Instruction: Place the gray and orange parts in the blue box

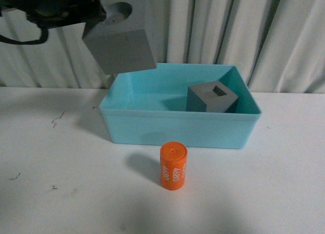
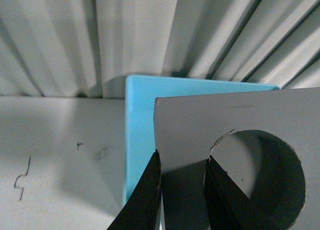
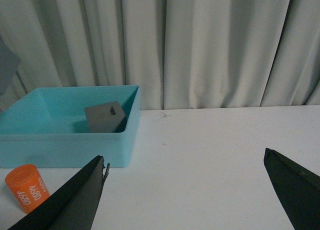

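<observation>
My left gripper (image 1: 99, 18) is shut on the gray cube with the round recess (image 1: 124, 38) and holds it tilted in the air above the back left corner of the blue box (image 1: 177, 125). In the left wrist view the fingers (image 2: 145, 190) pinch the cube's wall (image 2: 220, 115) beside the round hole, over the box corner (image 2: 137, 120). The gray cube with the square recess (image 1: 212, 98) sits inside the box at the right; it also shows in the right wrist view (image 3: 104, 117). The orange cylinder (image 1: 173, 166) with white digits stands upright on the table in front of the box. My right gripper (image 3: 185, 162) is open and empty.
A white table (image 1: 51, 193) carries everything, with small dark marks at the left. A pleated white curtain (image 1: 218, 26) hangs close behind the box. In the right wrist view the box (image 3: 65, 140) and cylinder (image 3: 27, 186) lie off to one side of the open fingers.
</observation>
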Motion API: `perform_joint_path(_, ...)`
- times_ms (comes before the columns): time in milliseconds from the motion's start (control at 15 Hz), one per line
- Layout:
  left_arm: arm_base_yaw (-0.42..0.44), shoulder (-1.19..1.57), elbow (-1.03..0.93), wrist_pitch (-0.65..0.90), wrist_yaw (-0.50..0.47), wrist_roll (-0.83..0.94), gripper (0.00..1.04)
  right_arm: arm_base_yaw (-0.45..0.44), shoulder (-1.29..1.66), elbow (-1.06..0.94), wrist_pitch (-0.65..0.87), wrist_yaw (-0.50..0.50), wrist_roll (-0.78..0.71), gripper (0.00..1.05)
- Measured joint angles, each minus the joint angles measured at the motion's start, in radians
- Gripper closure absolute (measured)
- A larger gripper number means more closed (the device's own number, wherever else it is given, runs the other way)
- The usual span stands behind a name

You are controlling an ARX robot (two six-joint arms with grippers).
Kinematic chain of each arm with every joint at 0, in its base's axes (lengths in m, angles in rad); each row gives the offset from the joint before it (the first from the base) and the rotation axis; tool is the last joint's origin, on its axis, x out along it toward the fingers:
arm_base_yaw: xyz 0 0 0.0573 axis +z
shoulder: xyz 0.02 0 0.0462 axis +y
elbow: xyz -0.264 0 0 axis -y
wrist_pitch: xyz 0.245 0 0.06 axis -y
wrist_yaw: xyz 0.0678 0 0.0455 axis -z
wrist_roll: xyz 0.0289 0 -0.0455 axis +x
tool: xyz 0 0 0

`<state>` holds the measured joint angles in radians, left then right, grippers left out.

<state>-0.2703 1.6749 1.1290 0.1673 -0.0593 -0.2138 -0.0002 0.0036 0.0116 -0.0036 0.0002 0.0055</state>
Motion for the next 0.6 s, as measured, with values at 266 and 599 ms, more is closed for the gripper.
perform_joint_path(266, -0.024, 0.212, 0.116, 0.019, -0.055, 0.045, 0.86, 0.0, 0.0, 0.0, 0.0, 0.0, 0.0, 0.06)
perform_joint_path(599, -0.041, 0.398, 0.201, 0.074, -0.1, 0.141, 0.86, 0.0, 0.0, 0.0, 0.0, 0.0, 0.0, 0.06)
